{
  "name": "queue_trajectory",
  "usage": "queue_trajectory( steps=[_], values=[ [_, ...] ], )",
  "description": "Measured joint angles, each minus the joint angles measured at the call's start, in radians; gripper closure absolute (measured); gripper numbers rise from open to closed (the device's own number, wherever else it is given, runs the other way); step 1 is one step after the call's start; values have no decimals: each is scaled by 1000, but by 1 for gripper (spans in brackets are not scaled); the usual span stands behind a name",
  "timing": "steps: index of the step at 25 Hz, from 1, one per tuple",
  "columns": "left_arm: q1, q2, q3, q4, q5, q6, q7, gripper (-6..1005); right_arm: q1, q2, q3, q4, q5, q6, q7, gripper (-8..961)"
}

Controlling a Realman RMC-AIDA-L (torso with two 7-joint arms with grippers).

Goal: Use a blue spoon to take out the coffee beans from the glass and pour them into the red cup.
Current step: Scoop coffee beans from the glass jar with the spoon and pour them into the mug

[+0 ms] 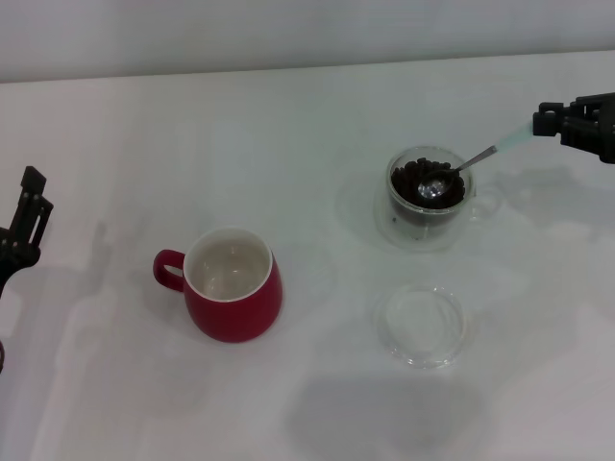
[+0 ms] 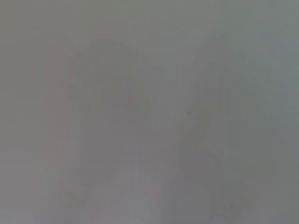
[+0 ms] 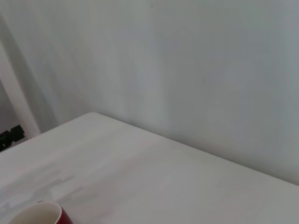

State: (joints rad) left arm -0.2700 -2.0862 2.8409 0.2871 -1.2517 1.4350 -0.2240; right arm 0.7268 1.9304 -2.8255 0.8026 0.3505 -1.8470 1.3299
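Head view: the right claw (image 1: 550,123) reaches in from the right edge, above the far right of the white surface (image 1: 288,125), and pinches the pale-blue end of the spoon (image 1: 466,164). The spoon slants down and leftward from the claw into the glass (image 1: 429,198). Its shiny bowl lies on top of the beans (image 1: 415,180), which fill the inner part of the glass. The glass stands upright on the right side of the surface, its small clear handle pointing right. Just nearer the robot than the glass lies a flat clear saucer (image 1: 421,325), apart from it. The red cup (image 1: 231,284) stands upright near the middle left, well apart from the glass, its loop handle pointing left and its white inside bare. The left claw (image 1: 27,223) sits at the far left edge, away from all the objects. I cannot tell whether its fingers are spread or pressed together.

Left wrist view: only a blurred grey field shows, with nothing to make out.

Right wrist view: the surface (image 3: 154,177) runs back to a pale wall. A slice of the cup (image 3: 43,214), white rim and red side, shows at the frame's edge. The right claw's own fingers do not show here.
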Motion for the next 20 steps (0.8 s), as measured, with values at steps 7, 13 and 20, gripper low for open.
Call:
queue_trajectory(
  steps=[7, 13, 20],
  values=[
    [0, 0, 0, -2, 0, -1, 0, 289, 1, 13, 0, -1, -24, 29, 55, 785],
    [0, 0, 0, -3, 0, -1, 0, 289, 2, 14, 0, -4, -38, 29, 178, 782],
    [-1, 1, 0, -3, 0, 0, 0, 289, 2, 13, 0, -6, -38, 39, 391, 779]
  ],
)
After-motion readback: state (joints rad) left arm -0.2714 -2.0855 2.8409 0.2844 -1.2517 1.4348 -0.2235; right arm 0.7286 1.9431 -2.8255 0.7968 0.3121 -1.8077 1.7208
